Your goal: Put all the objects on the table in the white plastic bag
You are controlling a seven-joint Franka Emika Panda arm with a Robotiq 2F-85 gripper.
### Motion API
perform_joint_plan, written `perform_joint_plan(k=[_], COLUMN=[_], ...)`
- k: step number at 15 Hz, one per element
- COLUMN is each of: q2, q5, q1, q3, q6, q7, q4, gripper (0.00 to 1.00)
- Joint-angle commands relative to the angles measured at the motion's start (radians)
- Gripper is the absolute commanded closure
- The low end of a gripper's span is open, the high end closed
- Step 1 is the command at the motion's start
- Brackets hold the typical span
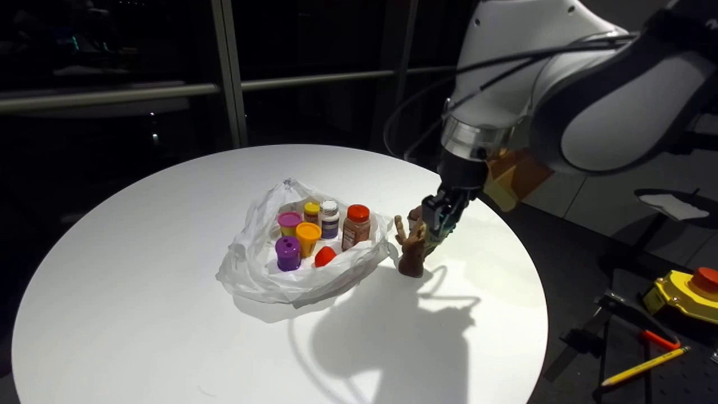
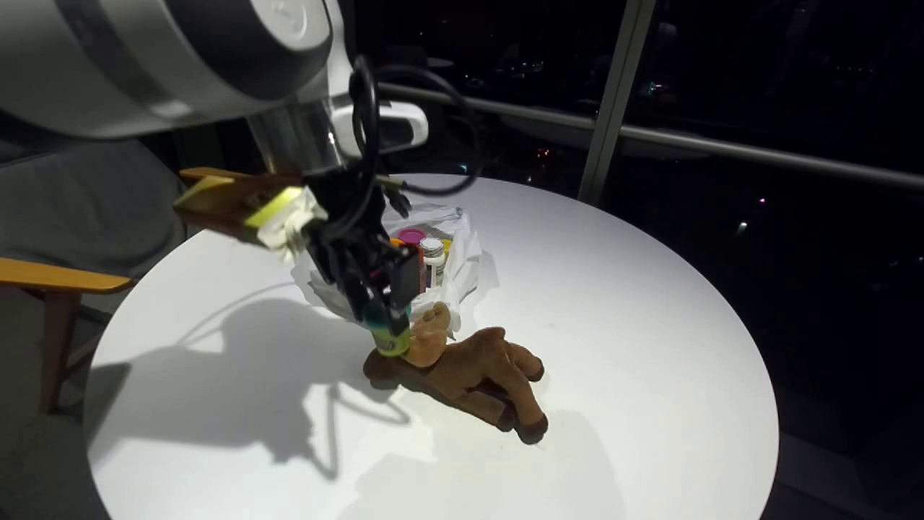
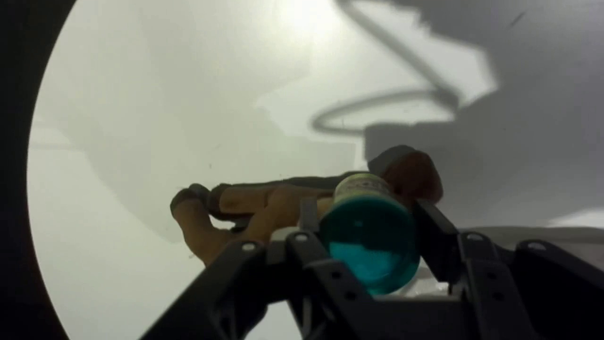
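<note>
My gripper [image 3: 368, 217] is shut on a teal-lidded cup [image 3: 370, 245], with a finger against each side of the lid. In an exterior view this cup [image 2: 390, 341] hangs tilted by the head of a brown plush toy [image 2: 480, 365]; whether they touch I cannot tell. The toy lies on the white table [image 1: 140, 314] beside the white plastic bag [image 1: 247, 275]. The bag lies spread open. On it stand a purple cup [image 1: 288, 255], an orange cup [image 1: 308, 240], a pink-lidded cup [image 1: 289, 220], a yellow-lidded jar [image 1: 312, 211], a white-capped bottle [image 1: 329, 220], a red-capped jar [image 1: 356, 229] and a small red piece [image 1: 324, 256].
Beyond the round table's edge, a yellow box with a red button [image 1: 687, 294] and a pencil [image 1: 645, 366] lie on a dark side surface. A wooden-armed chair [image 2: 65, 278] stands close to the table. Window bars [image 1: 314, 80] run behind it.
</note>
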Motion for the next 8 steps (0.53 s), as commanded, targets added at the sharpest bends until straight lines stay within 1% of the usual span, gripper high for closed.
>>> perform_joint_plan(k=[1,2,4,6,8], q2=[-0.082,-0.086,-0.033,0.031,0.114], q5=[0.006,0.034,0.082,0.104,0.105], q1=[-0.108,-0.148,-0.219,-0.268,-0.293], q3=[0.199,0.267,0.380,0.451,0.488], q6=[-0.193,-0.229,-0.266,-0.269,-0.253], q7=[0.006,-0.015,-0.031,-0.025,-0.008], q4=[0.147,0.190,0.296,0.396,0.494], gripper=[0.72,0.72,0.72,0.72,0.72])
